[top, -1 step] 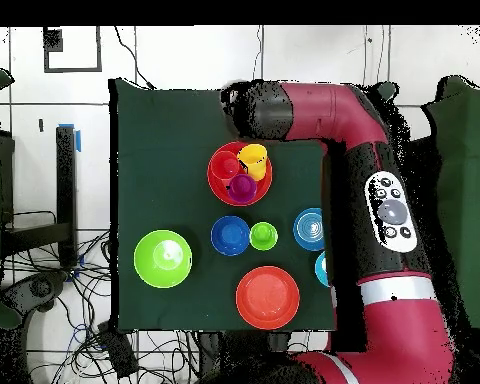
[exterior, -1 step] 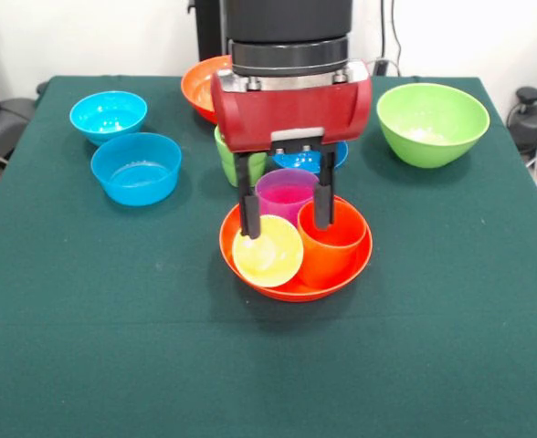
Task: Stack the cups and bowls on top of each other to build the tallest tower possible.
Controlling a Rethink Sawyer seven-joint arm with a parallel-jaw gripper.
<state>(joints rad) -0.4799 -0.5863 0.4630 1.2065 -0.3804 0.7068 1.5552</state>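
Hand w/ nothing btwn fingers

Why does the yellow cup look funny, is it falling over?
Yes, tipped. The yellow cup leans in the orange bowl, its open mouth facing the front camera, while the orange cup beside it stands upright.

Front view: gripper body covers the upper parts of the green cup and the dark blue bowl; their lower parts show below the housing. Far orange bowl half hidden behind the arm; its right part unseen. Arm cut off by the top edge. Finger at picture left overlaps the yellow cup; contact cannot be told.

Overhead view: arm covers part of one light blue bowl. Near orange bowl: cups hide its floor.
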